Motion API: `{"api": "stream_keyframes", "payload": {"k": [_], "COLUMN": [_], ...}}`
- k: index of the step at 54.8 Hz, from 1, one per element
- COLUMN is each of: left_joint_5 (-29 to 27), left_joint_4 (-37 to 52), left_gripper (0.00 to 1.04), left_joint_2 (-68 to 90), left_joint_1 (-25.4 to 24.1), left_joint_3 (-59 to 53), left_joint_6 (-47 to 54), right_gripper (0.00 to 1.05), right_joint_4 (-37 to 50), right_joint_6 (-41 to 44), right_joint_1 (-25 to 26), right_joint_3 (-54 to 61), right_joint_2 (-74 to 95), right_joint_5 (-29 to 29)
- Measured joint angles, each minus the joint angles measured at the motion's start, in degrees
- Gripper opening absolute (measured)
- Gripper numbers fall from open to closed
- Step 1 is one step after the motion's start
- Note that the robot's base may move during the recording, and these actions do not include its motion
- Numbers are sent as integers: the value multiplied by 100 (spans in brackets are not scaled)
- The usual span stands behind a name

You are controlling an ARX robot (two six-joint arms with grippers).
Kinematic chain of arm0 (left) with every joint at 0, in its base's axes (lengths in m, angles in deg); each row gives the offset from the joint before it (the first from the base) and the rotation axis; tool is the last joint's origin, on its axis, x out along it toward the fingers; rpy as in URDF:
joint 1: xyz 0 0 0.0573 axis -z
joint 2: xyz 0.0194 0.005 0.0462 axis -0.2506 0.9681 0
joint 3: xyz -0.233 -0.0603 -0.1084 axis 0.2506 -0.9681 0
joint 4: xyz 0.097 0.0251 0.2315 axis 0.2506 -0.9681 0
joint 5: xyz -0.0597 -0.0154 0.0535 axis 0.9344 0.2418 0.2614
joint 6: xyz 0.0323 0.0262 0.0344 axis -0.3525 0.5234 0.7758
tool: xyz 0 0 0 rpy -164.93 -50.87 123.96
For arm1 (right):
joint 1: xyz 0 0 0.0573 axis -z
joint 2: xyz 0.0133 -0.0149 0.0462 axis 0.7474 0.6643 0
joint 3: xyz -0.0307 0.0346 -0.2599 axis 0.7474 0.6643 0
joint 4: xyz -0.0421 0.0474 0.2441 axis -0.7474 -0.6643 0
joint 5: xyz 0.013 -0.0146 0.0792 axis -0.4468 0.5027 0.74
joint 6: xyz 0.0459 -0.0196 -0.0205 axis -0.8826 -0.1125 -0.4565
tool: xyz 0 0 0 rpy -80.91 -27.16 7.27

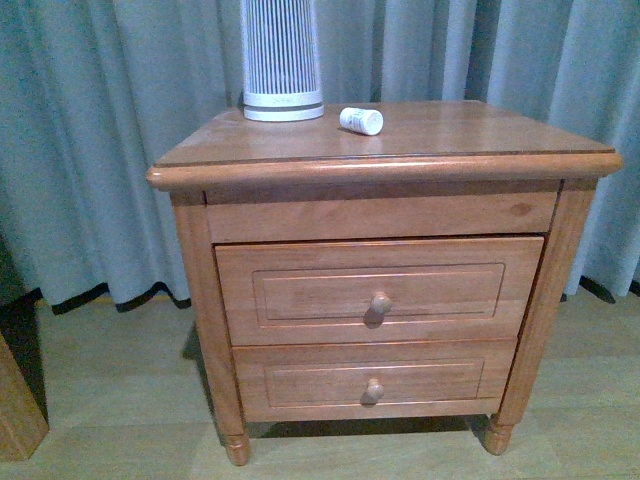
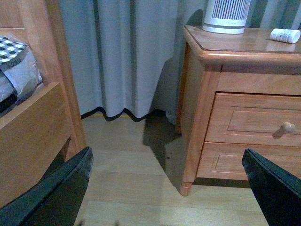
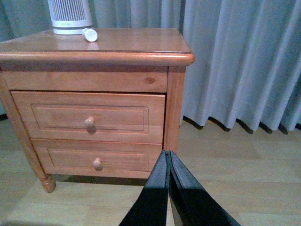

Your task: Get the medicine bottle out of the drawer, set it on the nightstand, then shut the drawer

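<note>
A white ribbed tower (image 1: 281, 60) stands at the back of the nightstand (image 1: 480, 135) top. The bottle (image 1: 361, 121) lies on its side at the tower's 4 o'clock, cap toward 4 o'clock, long axis 10-to-4. The drawer (image 1: 380, 290) sits nearly shut. Left gripper (image 2: 164, 188) fingers spread wide, empty; right gripper (image 3: 168, 176) fingers pressed together, empty.

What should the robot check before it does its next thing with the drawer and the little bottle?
1. Medicine bottle on the nightstand top: ok, lying on its side.
2. Bottle away from the edge: ok.
3. Upper drawer fully shut: not ok, it looks slightly out.
4. Left tool empty and open: ok.
5. Right tool empty, shut: ok.
6. Knob free to push: ok.
</note>
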Motion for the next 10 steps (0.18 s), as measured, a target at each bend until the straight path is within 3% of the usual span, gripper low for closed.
{"api": "stream_keyframes", "payload": {"k": [10], "left_joint_5": [0], "left_joint_4": [0], "left_gripper": [98], "left_joint_2": [0], "left_joint_1": [0], "left_joint_3": [0], "left_joint_6": [0], "right_gripper": [53], "right_joint_4": [0], "right_joint_6": [0], "right_joint_1": [0], "right_joint_3": [0], "right_joint_2": [-4], "right_joint_5": [0]}}
